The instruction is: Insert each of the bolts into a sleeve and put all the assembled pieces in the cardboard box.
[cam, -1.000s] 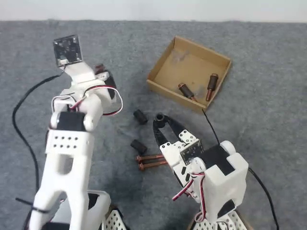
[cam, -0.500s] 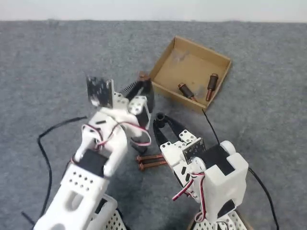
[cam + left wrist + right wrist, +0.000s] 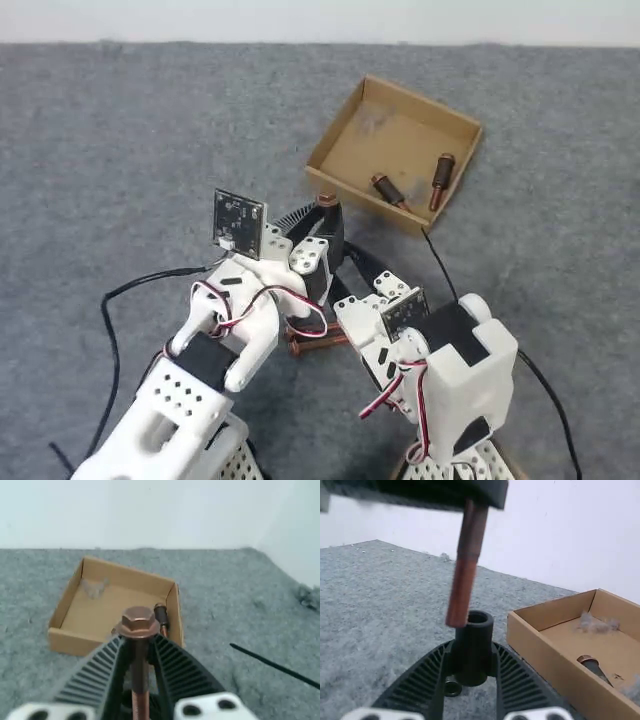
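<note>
Mating bolt (image 3: pixel 465 565) to sleeve (image 3: pixel 474 645): left jaws clamped on bolt, head up; right jaws gripping sleeve upright. Bolt tip at sleeve mouth, looks slightly off-centre. Next: centre, push straight down. Two assembled pieces (image 3: pixel 388 188) in cardboard box (image 3: pixel 350 192).

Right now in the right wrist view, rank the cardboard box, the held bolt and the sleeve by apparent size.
1. cardboard box
2. bolt, longer than the sleeve but thinner
3. sleeve
</note>
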